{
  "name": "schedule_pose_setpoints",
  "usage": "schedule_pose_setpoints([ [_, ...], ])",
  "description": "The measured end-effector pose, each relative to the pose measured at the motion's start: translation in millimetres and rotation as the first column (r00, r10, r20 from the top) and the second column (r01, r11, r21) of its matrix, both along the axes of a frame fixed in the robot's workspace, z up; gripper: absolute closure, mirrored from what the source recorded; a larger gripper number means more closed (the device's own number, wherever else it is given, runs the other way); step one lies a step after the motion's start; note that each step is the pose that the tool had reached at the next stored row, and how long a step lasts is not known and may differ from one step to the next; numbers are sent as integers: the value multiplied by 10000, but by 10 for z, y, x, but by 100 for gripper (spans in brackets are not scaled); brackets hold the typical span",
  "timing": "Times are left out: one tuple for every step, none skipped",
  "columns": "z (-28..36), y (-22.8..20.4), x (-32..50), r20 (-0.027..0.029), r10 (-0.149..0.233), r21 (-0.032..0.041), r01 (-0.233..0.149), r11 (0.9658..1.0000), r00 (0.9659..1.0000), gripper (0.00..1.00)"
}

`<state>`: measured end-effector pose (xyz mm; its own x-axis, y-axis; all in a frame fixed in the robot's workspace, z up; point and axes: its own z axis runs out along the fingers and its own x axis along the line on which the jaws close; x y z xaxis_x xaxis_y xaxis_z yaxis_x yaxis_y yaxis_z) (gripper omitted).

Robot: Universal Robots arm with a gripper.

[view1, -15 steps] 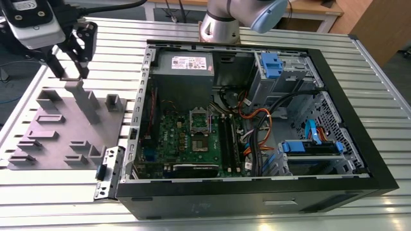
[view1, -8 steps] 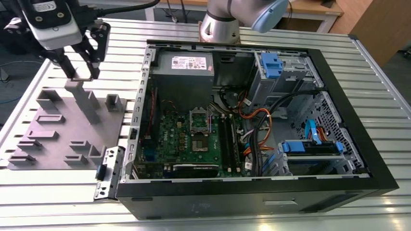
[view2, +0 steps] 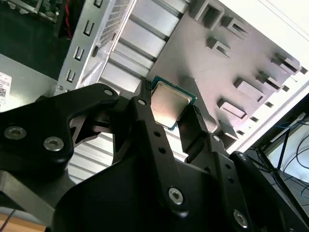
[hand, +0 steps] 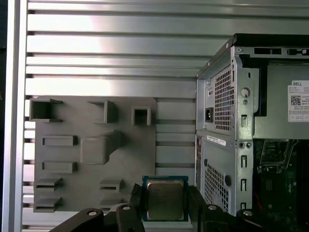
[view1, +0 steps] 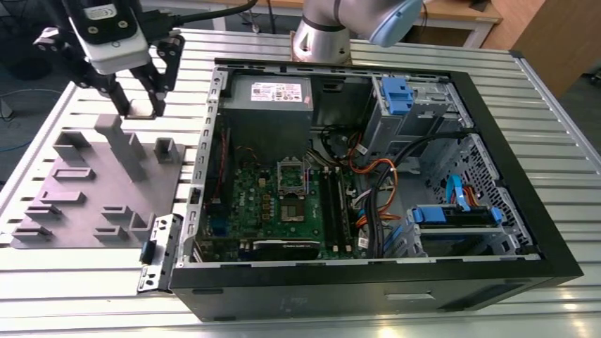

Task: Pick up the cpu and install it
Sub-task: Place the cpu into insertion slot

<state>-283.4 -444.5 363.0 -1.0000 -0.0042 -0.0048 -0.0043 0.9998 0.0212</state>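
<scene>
My gripper [view1: 140,108] hangs above the far end of the grey moulded tray [view1: 89,193], on the exterior view's left, beside the open computer case [view1: 376,274]. It is shut on the cpu [view1: 142,108], a small flat square chip with a silvery top. In both wrist views the cpu [view2: 169,103] [hand: 165,198] sits clamped between the two black fingers [view2: 145,108], above the tray's edge [hand: 91,145]. The shiny metal socket frame [view1: 293,176] lies on the green motherboard [view1: 272,211] inside the case, well to the exterior view's right of the gripper.
The case's metal side wall [hand: 222,140] stands between the tray and the motherboard. A grey power supply with a white label [view1: 267,98] fills the case's far corner. Cables [view1: 376,190] and blue drive brackets [view1: 455,215] crowd the right half. The table is slatted aluminium [view1: 94,296].
</scene>
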Motion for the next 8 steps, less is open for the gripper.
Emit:
schedule_pose_setpoints([
  [0, 0, 33, 0, 0, 0, 0, 10000, 10000, 53],
  [0, 0, 69, 0, 0, 0, 0, 10000, 10000, 53],
  [0, -1, 103, -1, 0, 0, 0, 10000, 10000, 53],
  [-1, -1, 137, 0, 0, 0, 0, 10000, 10000, 53],
  [0, -1, 170, -1, 0, 0, 0, 10000, 10000, 53],
  [0, -1, 202, -2, 0, -1, 0, 10000, 10000, 53],
  [-1, -1, 233, -1, 0, 0, 0, 10000, 10000, 53],
  [-1, -2, 263, -2, 0, 0, 0, 10000, 10000, 53],
])
